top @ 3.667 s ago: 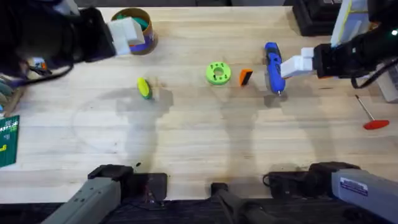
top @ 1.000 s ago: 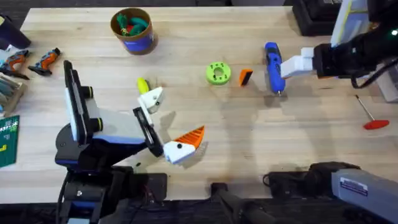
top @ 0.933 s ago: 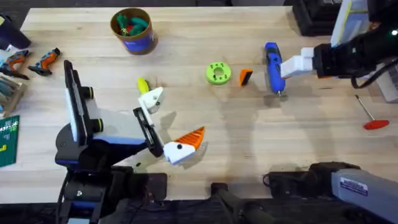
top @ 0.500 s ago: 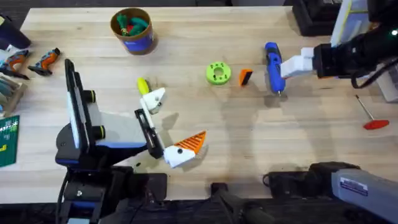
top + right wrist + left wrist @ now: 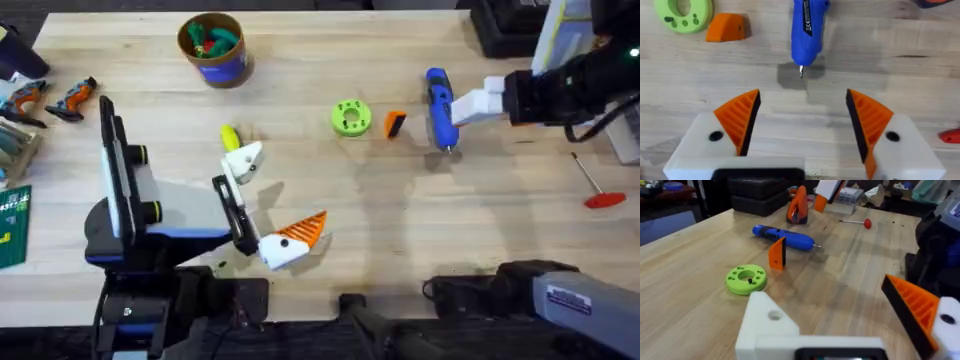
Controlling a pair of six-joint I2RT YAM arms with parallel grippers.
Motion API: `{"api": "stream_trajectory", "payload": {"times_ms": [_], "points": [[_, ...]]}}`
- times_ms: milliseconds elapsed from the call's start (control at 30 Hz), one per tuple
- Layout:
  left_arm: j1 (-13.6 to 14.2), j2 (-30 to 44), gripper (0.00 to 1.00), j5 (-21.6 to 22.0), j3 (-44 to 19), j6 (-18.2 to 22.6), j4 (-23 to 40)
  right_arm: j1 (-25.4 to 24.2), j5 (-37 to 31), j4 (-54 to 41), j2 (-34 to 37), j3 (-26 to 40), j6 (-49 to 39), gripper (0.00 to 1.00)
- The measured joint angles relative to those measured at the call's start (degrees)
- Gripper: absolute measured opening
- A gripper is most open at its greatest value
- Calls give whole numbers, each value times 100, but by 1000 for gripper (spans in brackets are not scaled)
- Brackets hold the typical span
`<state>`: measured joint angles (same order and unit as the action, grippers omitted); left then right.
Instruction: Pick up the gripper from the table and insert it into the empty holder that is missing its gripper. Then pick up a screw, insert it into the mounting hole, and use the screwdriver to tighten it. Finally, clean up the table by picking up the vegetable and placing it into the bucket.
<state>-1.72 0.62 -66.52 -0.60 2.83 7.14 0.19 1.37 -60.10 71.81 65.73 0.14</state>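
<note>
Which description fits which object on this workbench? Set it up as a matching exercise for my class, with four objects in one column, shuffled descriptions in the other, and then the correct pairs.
Objects:
1. the gripper
2. the screwdriver
3. the vegetable
4. the bucket

Descriptions:
A. blue, lying on the table with its metal bit toward the near edge
B. round tub at the far side, already holding toys
C. small orange wedge between the green disc and the blue tool
D. yellow-green, beside the left arm's bare white finger mount

Pairs: 1-C, 2-A, 3-D, 4-B
</note>
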Motion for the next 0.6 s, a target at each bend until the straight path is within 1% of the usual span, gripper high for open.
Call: {"api": "stream_trajectory", "payload": {"times_ms": [233,600], "points": [[-15,0,985,-120,0,0,20,0,0,0,-2,0,0,990],[-15,0,985,-140,0,0,22,0,1,0,-2,0,0,989]]}}
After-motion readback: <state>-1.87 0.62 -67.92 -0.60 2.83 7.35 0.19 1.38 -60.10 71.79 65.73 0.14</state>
